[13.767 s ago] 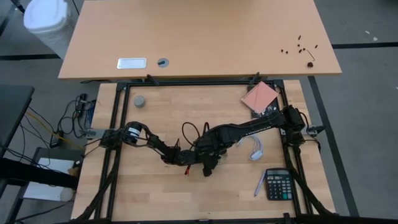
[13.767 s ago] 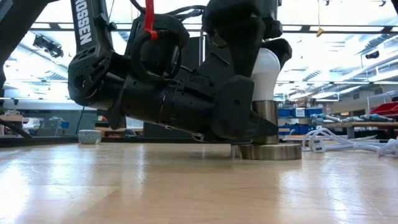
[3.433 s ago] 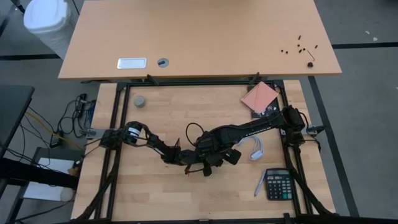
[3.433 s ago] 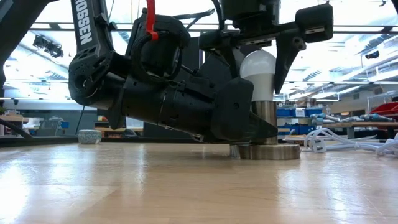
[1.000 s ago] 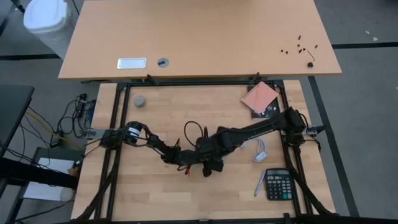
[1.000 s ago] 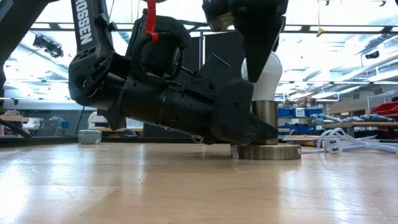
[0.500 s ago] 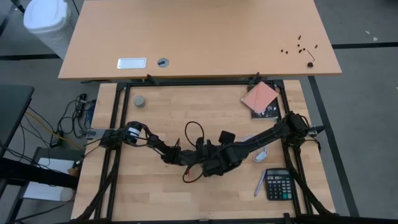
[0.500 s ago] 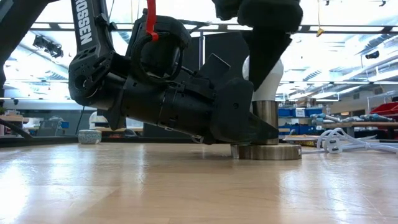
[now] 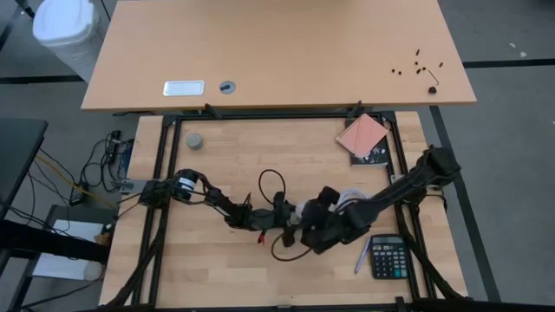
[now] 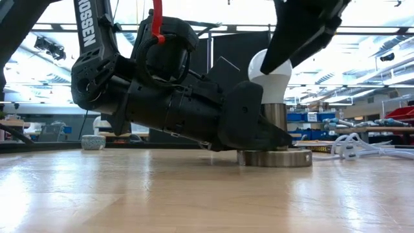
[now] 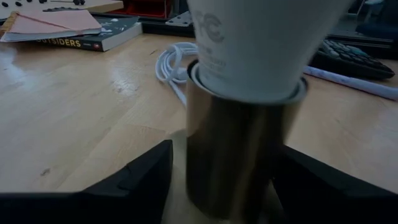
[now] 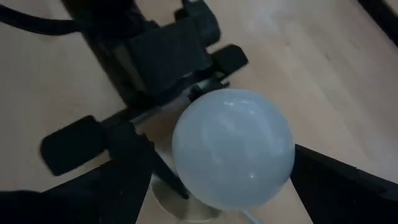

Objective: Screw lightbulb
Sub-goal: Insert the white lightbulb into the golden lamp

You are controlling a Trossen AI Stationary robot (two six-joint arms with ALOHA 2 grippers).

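Spanning the whole scene was a light wooden work table (image 9: pixel 217 269), with two dark arms meeting near its middle. The left arm reached in low along the tabletop, and its left gripper (image 11: pixel 211 180) sat with one dark finger (image 11: pixel 146 171) on each side of a brass-coloured cylindrical metal socket (image 11: pixel 233 155), close against it; whether the fingers actually pressed on the socket could not be told. The socket stood upright on a round metallic base disc (image 10: pixel 275 157) resting on the table.

Above it, the right gripper (image 12: pixel 217 174) hung over the socket with its fingers spread wide on either side of the bulb and not touching it, as the right wrist view showed.

The small white pear-shaped lightbulb (image 10: pixel 270 74) stood upright in the socket, its narrow neck meeting the socket's rim with no thread showing. Judged from this, the bulb was seated and the screwing looked mostly or fully done. What may have remained was a final tightening turn, or simply drawing both arms away.

Smaller items lay well apart near the table's right edge: a white coiled cord (image 11: pixel 171 65), a black calculator (image 9: pixel 386 256) and a pink-covered book (image 9: pixel 362 134).
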